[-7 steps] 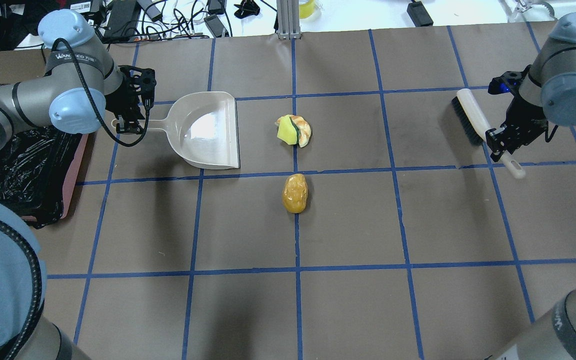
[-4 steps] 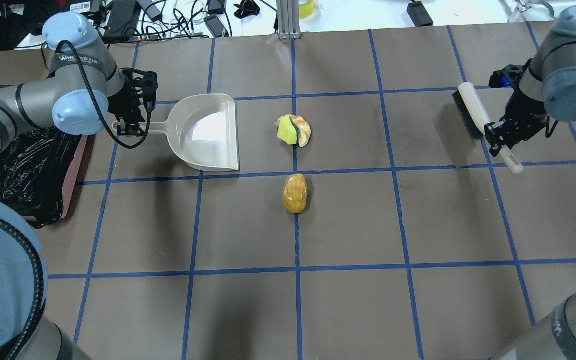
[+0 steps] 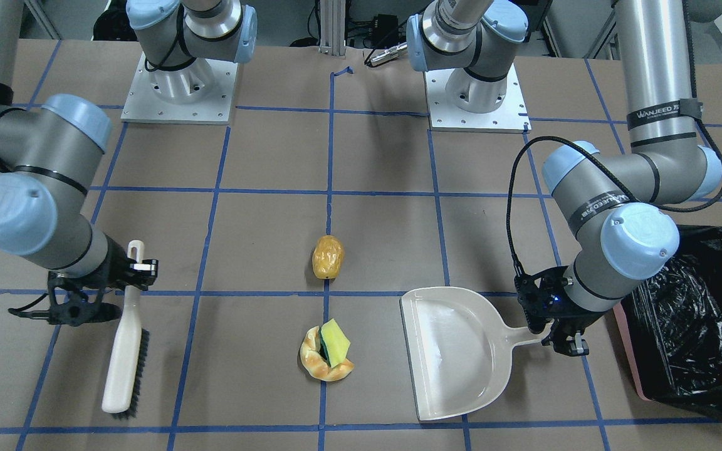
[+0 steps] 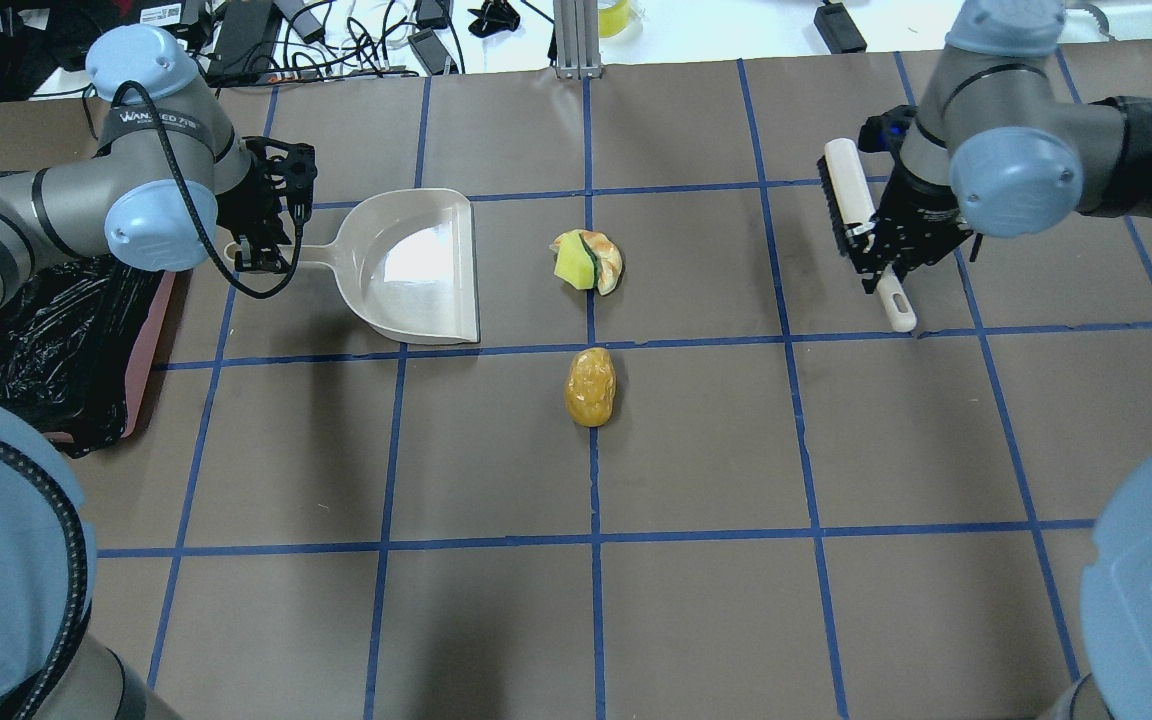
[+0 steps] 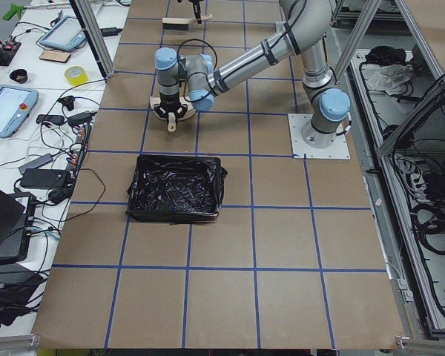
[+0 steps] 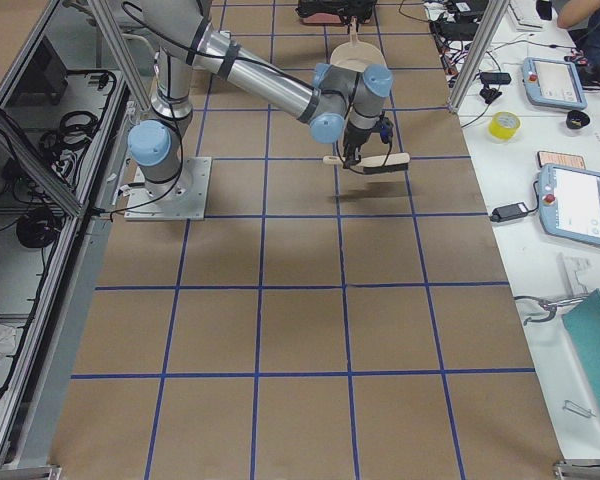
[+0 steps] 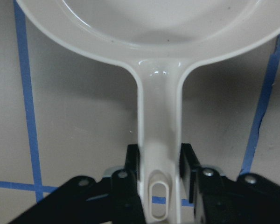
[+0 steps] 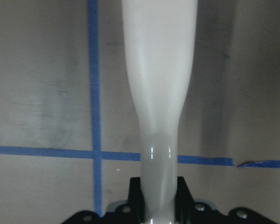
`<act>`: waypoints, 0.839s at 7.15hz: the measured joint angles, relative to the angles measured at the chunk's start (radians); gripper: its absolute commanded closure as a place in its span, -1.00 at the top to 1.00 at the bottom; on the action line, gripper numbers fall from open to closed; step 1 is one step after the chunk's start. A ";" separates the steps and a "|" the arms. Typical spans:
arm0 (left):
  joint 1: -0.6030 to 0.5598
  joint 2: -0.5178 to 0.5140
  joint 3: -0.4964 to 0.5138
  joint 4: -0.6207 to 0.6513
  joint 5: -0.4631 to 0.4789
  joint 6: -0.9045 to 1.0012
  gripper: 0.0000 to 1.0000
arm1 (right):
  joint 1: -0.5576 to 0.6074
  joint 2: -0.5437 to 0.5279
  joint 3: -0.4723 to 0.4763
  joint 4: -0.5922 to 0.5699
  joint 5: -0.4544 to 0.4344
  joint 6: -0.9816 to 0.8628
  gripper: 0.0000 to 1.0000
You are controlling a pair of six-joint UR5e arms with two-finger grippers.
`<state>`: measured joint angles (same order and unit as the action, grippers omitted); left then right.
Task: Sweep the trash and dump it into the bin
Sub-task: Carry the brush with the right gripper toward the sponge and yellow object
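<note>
Honestly, this one's barely started: both tools are in hand but nothing's been swept. The left gripper (image 4: 258, 258) is pinched tight on the dustpan (image 4: 416, 265) handle, and the right gripper (image 4: 886, 262) is clamped on the brush (image 4: 846, 185) handle. All the trash is on the table. From overhead, the sponge (image 4: 572, 262) leans on the bread ring (image 4: 611, 265) at 3 o'clock from the pan's mouth, with the potato piece (image 4: 590, 386) at 6 o'clock from those, off the pan's line. The brush is well out at 3 o'clock, with open table between. The bin (image 4: 148, 360) sits at 8 o'clock from the pan, by the table edge, so the dump swing looks short
</note>
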<state>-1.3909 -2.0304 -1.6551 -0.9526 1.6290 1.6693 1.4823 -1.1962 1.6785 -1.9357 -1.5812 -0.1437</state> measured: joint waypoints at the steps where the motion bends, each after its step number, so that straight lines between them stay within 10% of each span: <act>1: 0.000 0.000 0.000 0.000 0.002 0.000 -1.00 | 0.066 0.007 -0.019 0.001 0.014 0.079 -1.00; 6: -0.004 0.002 0.000 -0.002 0.011 0.000 -1.00 | 0.265 0.118 -0.113 -0.002 0.086 0.331 -1.00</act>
<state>-1.3952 -2.0283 -1.6552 -0.9545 1.6398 1.6695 1.7472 -1.0779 1.5657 -1.9376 -1.4949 0.1872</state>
